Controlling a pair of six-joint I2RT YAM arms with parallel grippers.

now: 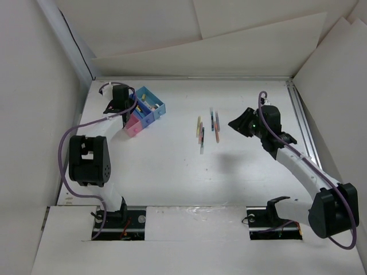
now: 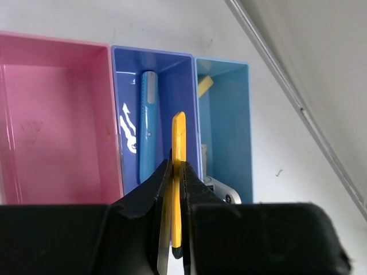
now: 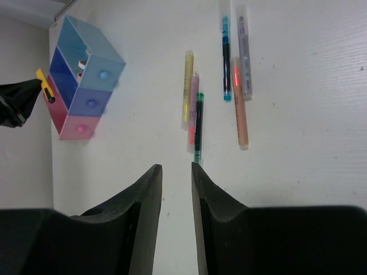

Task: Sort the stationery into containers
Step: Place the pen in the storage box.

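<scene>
The left gripper is closed on a yellow utility knife. It pinches the knife near the dark end, and the yellow tip juts out toward 12 o'clock in the left wrist view. The knife hangs over the containers, which sit at about 10 o'clock from the middle of the table in the top view. They are three bins joined side by side. Through the left wrist camera the pink bin lies at 9 o'clock of the knife tip. The darker blue bin lies right under the tip, and the light blue bin lies at 3 o'clock. A blue utility knife lies lengthwise in the darker blue bin. A short yellow piece rests at the far end of the light blue bin, and something whitish at its near end is partly hidden by the finger.

The right gripper has its jaws apart with nothing between them, and it is above bare table. The loose stationery lies from 12 to 1 o'clock of its fingertips:
- A yellow pen, a pink pen and a green pen are bunched together.
- Just at 3 o'clock of them are a teal pen, a grey pen and an orange pen.

In the top view this group sits near the table's middle, at 9 o'clock of the right gripper and well apart from the containers.
</scene>
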